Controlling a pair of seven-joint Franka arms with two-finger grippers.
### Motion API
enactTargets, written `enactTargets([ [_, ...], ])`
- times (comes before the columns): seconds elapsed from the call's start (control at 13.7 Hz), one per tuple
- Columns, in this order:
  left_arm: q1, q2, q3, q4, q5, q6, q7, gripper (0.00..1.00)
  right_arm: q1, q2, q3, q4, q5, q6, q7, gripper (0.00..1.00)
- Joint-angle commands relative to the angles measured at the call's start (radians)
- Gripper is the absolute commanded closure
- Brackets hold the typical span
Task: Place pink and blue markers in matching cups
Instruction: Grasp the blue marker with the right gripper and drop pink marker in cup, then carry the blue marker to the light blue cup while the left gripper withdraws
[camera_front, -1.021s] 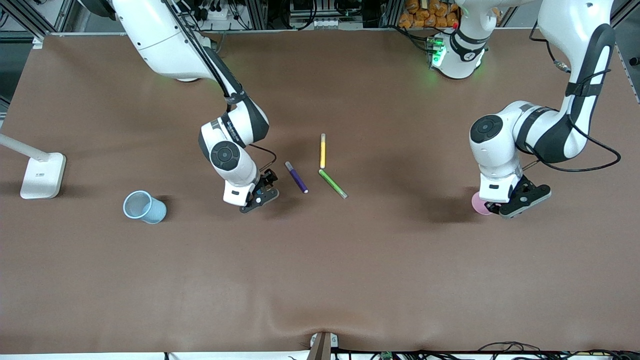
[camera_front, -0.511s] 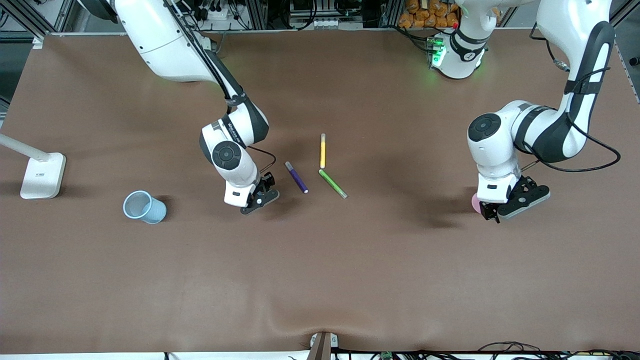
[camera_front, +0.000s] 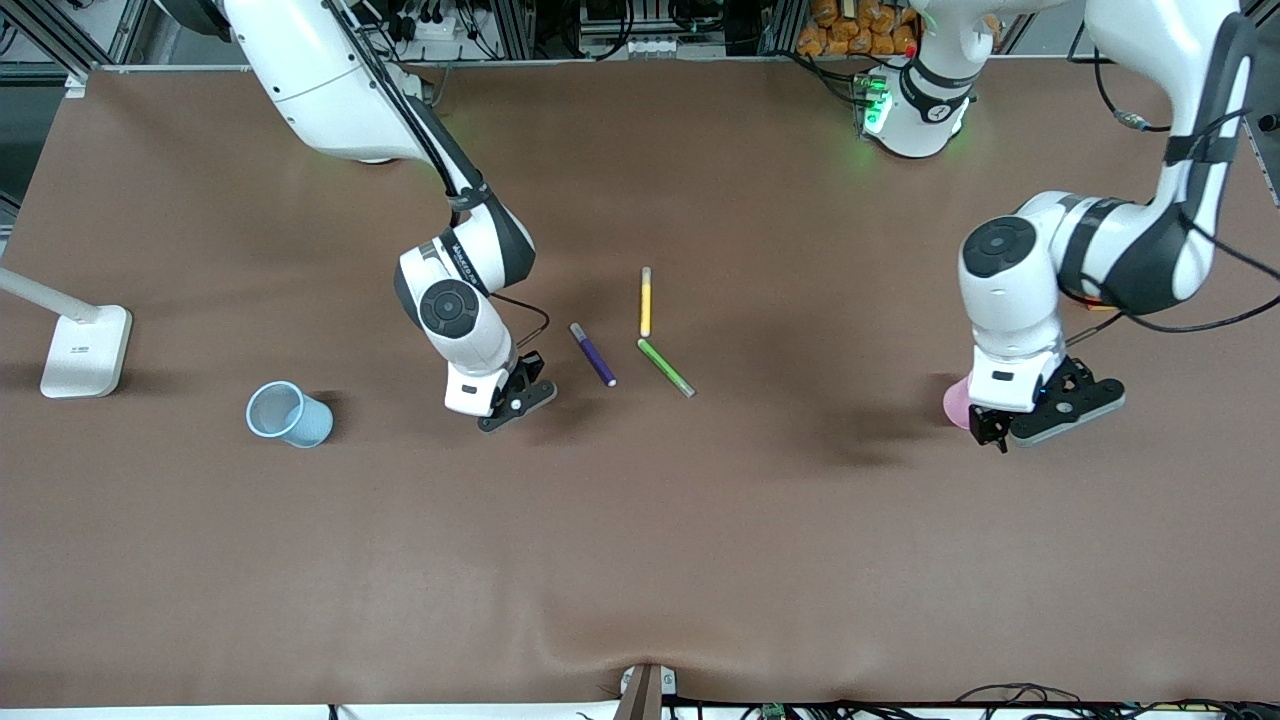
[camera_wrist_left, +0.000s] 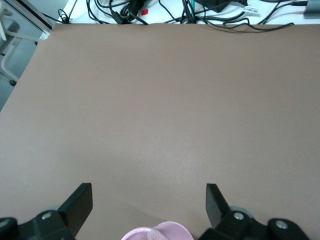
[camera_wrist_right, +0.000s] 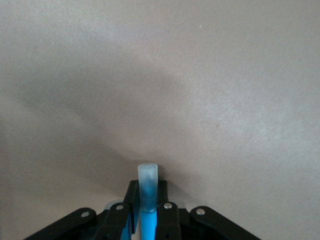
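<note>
The right end effector (camera_front: 512, 398) pinches the blue marker (camera_wrist_right: 148, 192) between pressed-together fingers, low over the desk (camera_front: 640, 540) just beside the purple pen (camera_front: 593, 354); the marker's pale cap juts out ahead of the fingertips in the right wrist view. The blue cup (camera_front: 289, 414) stands apart from this end effector, toward the right arm's end of the desk. The left end effector (camera_front: 1003, 428) hangs spread wide over the pink cup (camera_wrist_left: 160, 232), whose rim shows directly beneath and between its fingers (camera_wrist_left: 80, 202); a paler pink shape at that rim may be the pink marker's cap, though this cannot be told for certain. The step in hand appears to be picking up the blue marker. Next comes lifting it, carrying it to the blue cup, tipping it upright and releasing it inside.
</note>
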Motion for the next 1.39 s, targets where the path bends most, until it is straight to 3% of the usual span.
enactTargets([
  [0.0, -0.002, -0.013, -0.012, 0.070, -0.113, -0.100, 0.152, 0.00, -0.049, -0.048, 0.004, 0.011, -0.014, -0.011, -0.092, 1.00],
  [0.36, 0.002, -0.033, -0.103, 0.261, -0.405, -0.410, 0.372, 0.00, -0.089, -0.091, 0.013, 0.053, 0.003, -0.014, -0.198, 1.00],
  [0.51, 0.004, -0.077, -0.111, 0.291, -0.523, -0.482, 0.480, 0.00, -0.093, -0.093, 0.018, 0.076, 0.022, -0.022, -0.198, 1.00],
  [0.88, 0.025, -0.191, -0.105, 0.343, -0.853, -0.588, 0.655, 0.00, -0.133, -0.099, 0.024, 0.219, 0.255, -0.196, -0.359, 1.00],
  [1.02, 0.045, -0.197, -0.105, 0.390, -0.911, -0.633, 0.729, 0.00, -0.179, -0.110, 0.024, 0.242, 0.343, -0.244, -0.503, 1.00],
  [1.17, 0.047, -0.231, -0.103, 0.400, -0.914, -0.642, 0.749, 0.00, -0.231, -0.116, 0.024, 0.271, 0.377, -0.308, -0.656, 1.00],
  [1.31, 0.080, -0.245, -0.100, 0.398, -0.989, -0.651, 0.825, 0.00, -0.286, -0.120, 0.024, 0.302, 0.412, -0.368, -0.836, 1.00],
])
